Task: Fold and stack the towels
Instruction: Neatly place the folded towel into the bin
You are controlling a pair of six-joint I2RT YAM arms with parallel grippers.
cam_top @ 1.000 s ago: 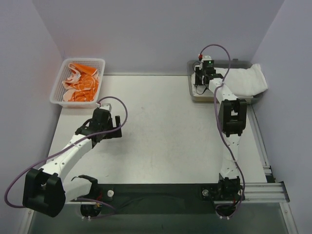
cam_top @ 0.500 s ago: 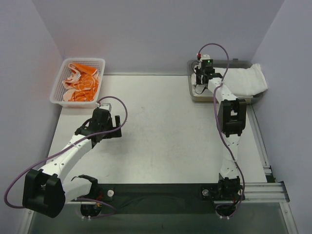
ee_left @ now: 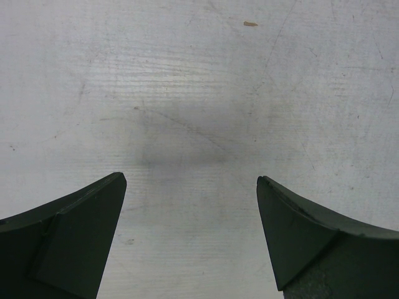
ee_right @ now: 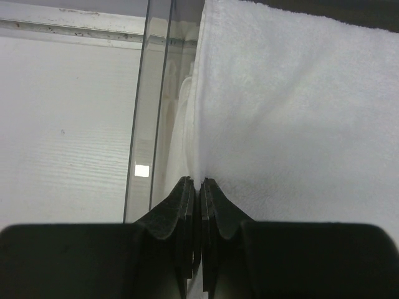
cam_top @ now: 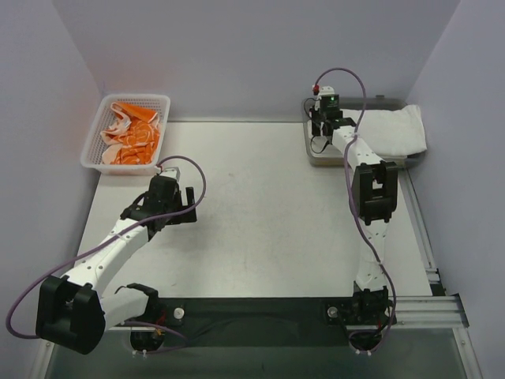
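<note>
One nubby white terry towel

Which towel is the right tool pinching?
The white towel in the tray at far right; the right tool is shut on its edge. The orange towel sits apart in the basket at far left.

Scuffed pale table, white mesh basket at its far left corner, grey translucent tray at its far right corner, metal rail at near right, lilac walls around.
</note>
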